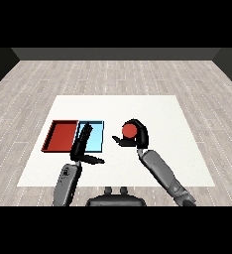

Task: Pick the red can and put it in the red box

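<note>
The small red cylindrical can (129, 130) sits just right of the frame's centre, inside the curl of the robot's black right hand (136, 135). The fingers arch over its top and far side while the thumb comes in from the lower left, so the hand wraps the can rather than merely touching it. Whether the can rests on the white bench (152, 106) or is already raised off it cannot be told from this view. The wrap suits a carry: the can is enclosed on several sides and its round end faces the camera.

The flat red tray with a low rim (53, 136) lies at the left of the frame, well apart from the can. Between them lies the light blue tray (99, 136), touching the red one along its side. The black left hand (82, 141) hangs over the blue tray's left part, its fingers straight and pressed together, pointing up the frame, thumb out to the right, holding nothing.

To my judgement, the path to the red tray crosses the blue tray and passes the left hand, which stands in the way of a low sweep.
</note>
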You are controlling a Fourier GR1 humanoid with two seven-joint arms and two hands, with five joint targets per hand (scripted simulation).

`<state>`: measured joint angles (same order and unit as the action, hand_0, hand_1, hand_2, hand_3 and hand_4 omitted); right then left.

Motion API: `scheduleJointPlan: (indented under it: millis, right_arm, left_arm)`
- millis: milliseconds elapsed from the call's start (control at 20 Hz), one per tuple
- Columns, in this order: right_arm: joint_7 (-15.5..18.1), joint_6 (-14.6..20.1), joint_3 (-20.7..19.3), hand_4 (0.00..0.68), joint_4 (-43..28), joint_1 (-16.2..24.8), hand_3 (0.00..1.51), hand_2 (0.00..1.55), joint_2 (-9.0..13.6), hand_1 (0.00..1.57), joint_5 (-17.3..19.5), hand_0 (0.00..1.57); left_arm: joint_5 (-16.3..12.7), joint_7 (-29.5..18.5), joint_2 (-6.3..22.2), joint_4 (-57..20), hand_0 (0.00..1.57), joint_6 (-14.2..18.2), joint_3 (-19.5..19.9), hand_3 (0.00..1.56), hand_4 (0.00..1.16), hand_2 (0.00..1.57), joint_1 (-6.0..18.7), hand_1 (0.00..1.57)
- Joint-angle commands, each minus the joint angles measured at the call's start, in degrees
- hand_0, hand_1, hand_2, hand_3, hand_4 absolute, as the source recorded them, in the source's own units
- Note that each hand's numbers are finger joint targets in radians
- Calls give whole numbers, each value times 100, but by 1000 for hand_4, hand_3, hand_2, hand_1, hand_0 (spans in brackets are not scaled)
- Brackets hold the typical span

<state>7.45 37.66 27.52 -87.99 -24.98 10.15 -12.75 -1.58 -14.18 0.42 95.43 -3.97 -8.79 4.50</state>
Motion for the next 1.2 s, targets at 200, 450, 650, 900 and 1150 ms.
scheduleJointPlan:
  millis: [200,450,650,900,1150]
  right_arm:
    - [156,-603,-482,646,-224,194,1406,1464,-322,1571,359,1571]
    - [410,-954,-957,655,16,-45,1424,1480,-393,1571,311,1571]
    - [85,-845,-637,647,-649,338,1424,1483,-605,1571,789,1571]
    - [328,-1094,-800,655,-32,114,1422,1482,-799,1571,901,1571]
    - [44,-964,-524,651,-426,217,1414,1478,-1006,1571,1261,1571]
  left_arm:
    - [32,171,-41,-159,0,453,-704,0,0,0,238,0]
    - [-250,745,-42,144,0,423,-944,0,0,0,337,0]
    - [-207,633,-42,5,0,717,-1319,0,0,0,257,0]
    - [-567,479,-42,-1305,0,1190,-1581,0,0,0,1153,0]
    - [-915,284,-42,-1561,0,1097,-1607,0,0,0,1088,0]
